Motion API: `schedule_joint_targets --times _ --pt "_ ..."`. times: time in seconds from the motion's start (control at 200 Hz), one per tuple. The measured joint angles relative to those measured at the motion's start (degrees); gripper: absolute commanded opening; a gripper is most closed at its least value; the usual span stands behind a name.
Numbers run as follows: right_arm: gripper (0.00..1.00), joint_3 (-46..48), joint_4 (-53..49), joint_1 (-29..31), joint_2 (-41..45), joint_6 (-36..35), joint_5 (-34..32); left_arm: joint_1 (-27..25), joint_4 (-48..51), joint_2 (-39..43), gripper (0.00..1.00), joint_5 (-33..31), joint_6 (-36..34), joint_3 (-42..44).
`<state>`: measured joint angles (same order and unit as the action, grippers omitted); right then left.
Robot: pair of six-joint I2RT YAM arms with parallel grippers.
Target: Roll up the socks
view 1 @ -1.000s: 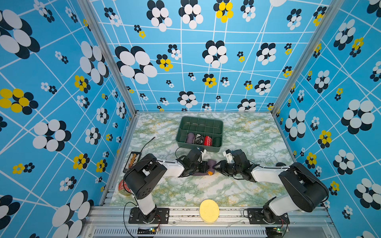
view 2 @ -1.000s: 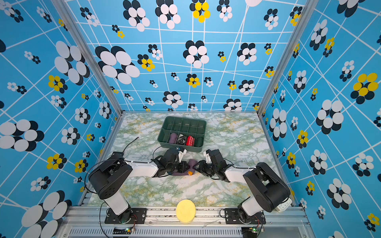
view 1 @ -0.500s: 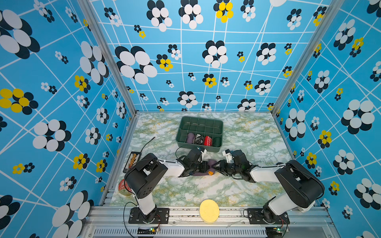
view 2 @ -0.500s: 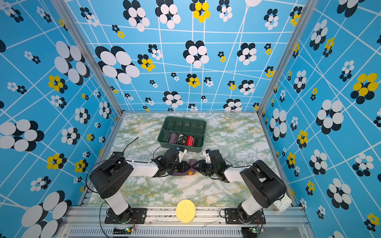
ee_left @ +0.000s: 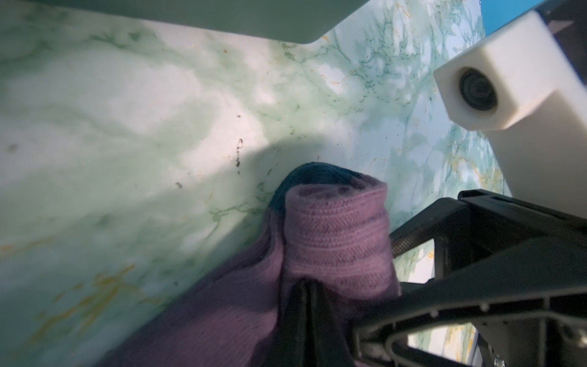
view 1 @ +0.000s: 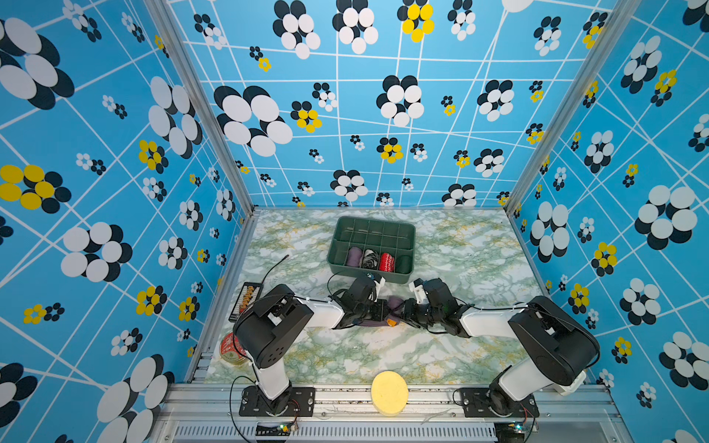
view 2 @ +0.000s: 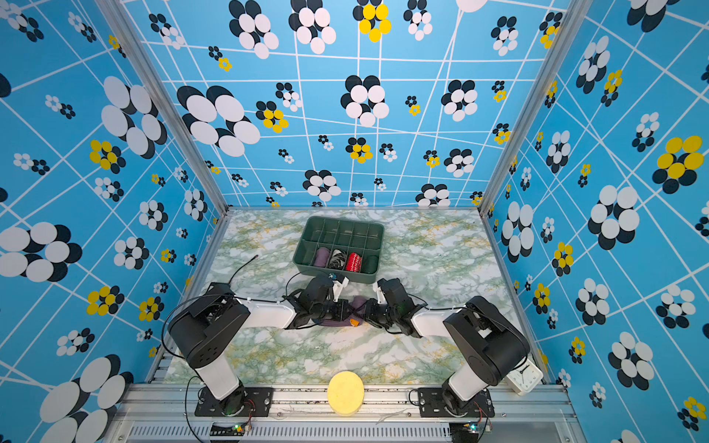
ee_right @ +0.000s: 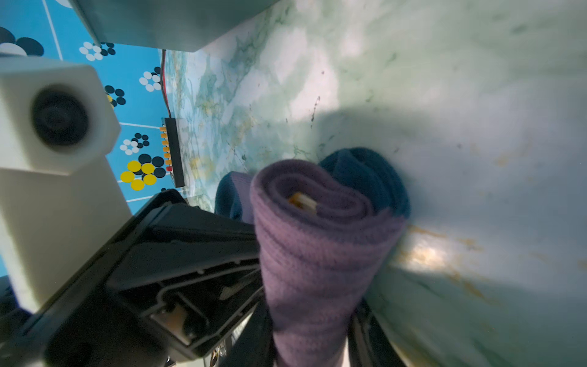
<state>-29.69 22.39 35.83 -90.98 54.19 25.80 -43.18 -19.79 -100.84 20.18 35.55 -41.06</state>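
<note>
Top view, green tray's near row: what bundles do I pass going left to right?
Purple bundle → black-and-white patterned bundle → red bundle with white pattern → dark green rounded shape, too dim to identify.

No writing can be read anywhere. The white clock at the near right corner has dial marks too small to make out. The red tin at the left edge of the worktop carries a print too blurred to read.
</note>
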Motion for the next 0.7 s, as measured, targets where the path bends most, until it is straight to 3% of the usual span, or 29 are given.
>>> schedule_joint_targets --times 0.185,0.275,0.49,0.7 --pt "0.06 -2.7 -5.1 0.7 0.0 -2.3 -1.4 0.1 0.0 0.0 0.10 -0.2 0.0 0.0" --pt "0.01 -4.2 -8.1 1.0 0.1 -3.4 -2.4 0.3 0.0 0.0 0.12 -0.2 0.0 0.0" --pt "0.00 -8.2 -16.6 2.4 0.5 -7.5 -5.7 0.4 2.2 1.8 0.29 -1.6 0.0 0.0" --pt "0.00 -10.9 -22.4 3.7 1.0 -11.0 -7.3 0.3 10.3 6.1 0.21 -3.3 -0.4 0.2"
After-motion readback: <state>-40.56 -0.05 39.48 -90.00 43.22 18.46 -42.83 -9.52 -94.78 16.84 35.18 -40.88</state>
